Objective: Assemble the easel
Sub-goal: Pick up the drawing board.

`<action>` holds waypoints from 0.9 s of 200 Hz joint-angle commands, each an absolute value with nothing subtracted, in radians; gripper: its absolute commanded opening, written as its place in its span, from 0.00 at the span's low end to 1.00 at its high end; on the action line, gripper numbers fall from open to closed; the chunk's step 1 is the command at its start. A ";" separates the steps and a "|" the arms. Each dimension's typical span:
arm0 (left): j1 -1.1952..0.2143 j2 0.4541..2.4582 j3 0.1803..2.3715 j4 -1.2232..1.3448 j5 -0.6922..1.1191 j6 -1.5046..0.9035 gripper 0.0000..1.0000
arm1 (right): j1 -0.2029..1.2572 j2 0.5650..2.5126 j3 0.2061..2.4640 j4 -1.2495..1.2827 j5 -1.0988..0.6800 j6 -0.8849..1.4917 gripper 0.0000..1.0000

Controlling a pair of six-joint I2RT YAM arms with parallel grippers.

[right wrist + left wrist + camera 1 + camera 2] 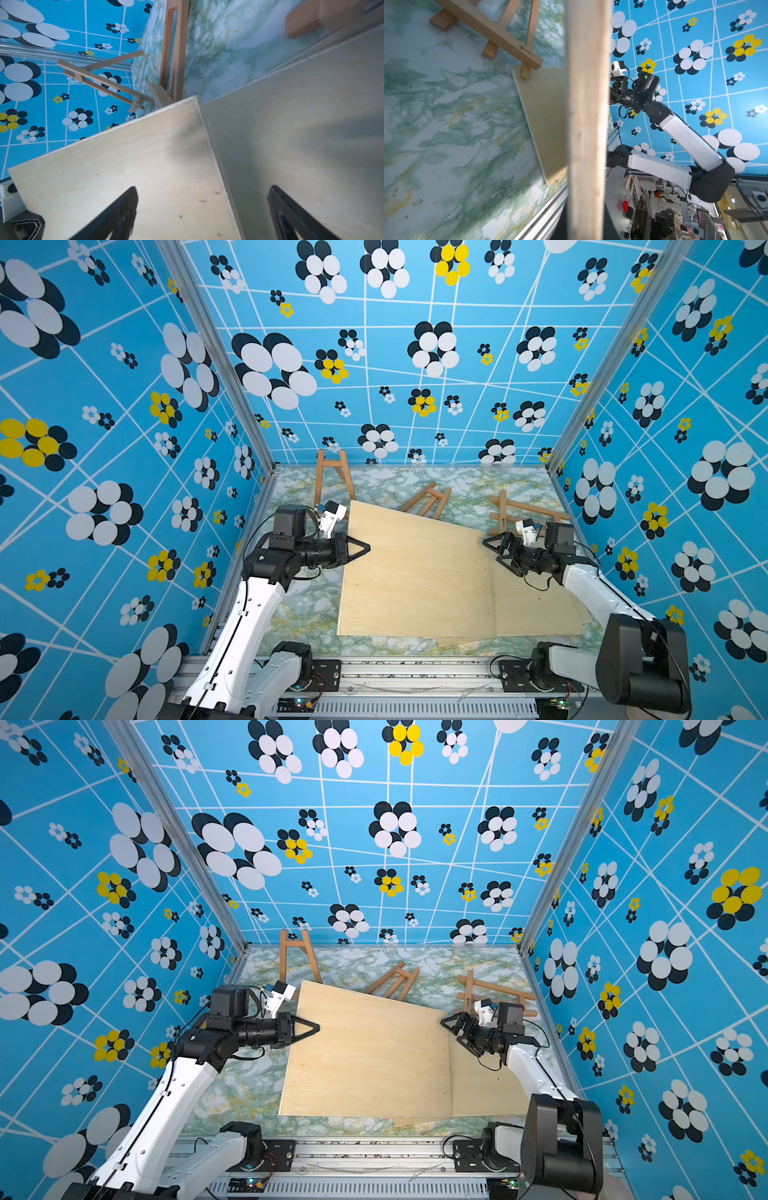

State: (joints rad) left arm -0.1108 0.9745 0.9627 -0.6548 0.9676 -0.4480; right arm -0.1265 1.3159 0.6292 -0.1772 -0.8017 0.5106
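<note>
The left fingers (pixel 365 548) are clamped together on the left edge of the upper plywood board (pixel 415 572). This board lies slanted across the middle of the table (pixel 299 605) and overlaps a lower board (pixel 536 605) toward the right edge. The right fingers (pixel 118 214) stand wide apart above the upper board's right edge, holding nothing. An upright easel (pixel 332 479) stands at the far-left corner. A second easel (pixel 428 499) lies flat by the far edge, and a third easel (pixel 523 512) lies near the far-right corner.
</note>
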 commanded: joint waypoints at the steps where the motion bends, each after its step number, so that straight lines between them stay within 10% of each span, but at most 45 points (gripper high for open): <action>1: -0.054 0.963 0.999 -0.606 0.972 -0.261 0.00 | -0.130 1.365 0.630 -0.098 -0.890 0.492 0.99; 180: 0.197 1.044 0.782 -0.164 1.134 -0.484 0.00 | 0.062 1.565 0.496 0.964 -1.159 1.043 0.80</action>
State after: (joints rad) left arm 0.1299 1.0233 0.8234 -0.4385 1.1404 -0.4263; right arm 0.0391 1.5505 0.5159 0.5735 -1.0378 0.8051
